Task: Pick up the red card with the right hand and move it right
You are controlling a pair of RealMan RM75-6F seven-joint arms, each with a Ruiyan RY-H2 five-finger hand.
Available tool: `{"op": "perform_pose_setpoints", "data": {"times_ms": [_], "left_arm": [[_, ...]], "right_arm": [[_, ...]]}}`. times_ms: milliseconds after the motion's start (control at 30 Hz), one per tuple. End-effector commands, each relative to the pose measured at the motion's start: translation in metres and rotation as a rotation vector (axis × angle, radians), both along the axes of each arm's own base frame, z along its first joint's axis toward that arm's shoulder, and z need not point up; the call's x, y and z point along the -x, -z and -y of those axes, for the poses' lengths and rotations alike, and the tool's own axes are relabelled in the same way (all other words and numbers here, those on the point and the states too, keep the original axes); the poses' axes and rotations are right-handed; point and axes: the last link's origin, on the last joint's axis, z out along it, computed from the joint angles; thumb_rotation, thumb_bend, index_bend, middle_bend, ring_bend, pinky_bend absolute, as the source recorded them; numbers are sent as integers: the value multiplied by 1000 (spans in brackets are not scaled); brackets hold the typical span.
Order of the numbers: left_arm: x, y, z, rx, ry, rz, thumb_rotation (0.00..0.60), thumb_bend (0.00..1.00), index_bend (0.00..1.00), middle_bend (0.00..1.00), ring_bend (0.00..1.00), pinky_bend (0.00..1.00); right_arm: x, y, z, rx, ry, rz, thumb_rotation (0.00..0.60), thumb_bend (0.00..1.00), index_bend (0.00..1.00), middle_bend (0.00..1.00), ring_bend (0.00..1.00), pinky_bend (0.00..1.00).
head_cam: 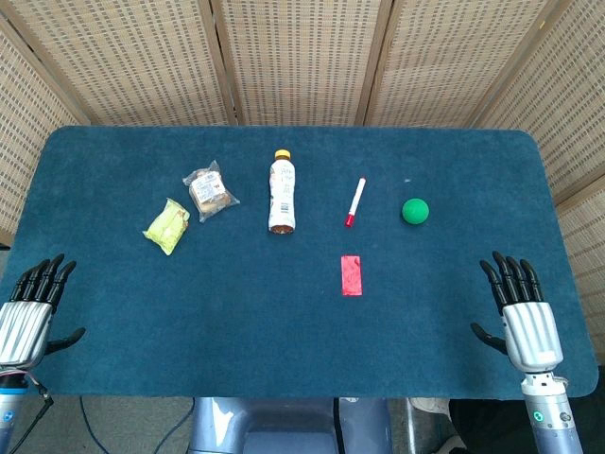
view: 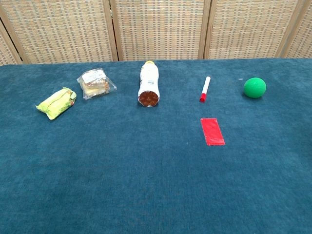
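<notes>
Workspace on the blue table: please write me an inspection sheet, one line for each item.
Surface: blue cloth table, flat.
Job's thing: red card lies flat, nearer than the marker, untouched.
Clutter: yellow-green packet, clear snack bag, bottle on its side, red-capped marker, green ball, all in a row, apart.
Hands: left hand and right hand are open at the near corners, holding nothing.
Cables: thin cable under the left hand.
Surroundings: woven screen panels behind.
</notes>
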Motion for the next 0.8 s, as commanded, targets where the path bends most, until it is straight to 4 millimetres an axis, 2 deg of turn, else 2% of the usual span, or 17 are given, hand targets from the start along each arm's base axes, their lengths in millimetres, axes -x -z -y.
{"op": "perform_pose_setpoints", "data": {"times_ms": [33, 800], "left_arm": [[0, -1, 0, -2, -1, -1, 600, 62, 0, 0, 0, 72], [-1, 0, 0, -1, -7, -10, 600, 70, 0, 0, 0, 68]], "right_arm": [[0, 0, 0, -2, 0, -1, 600, 200, 0, 0, 0, 0], [1, 1, 2, -28, 15, 16, 600, 201, 0, 0, 0, 0]]}}
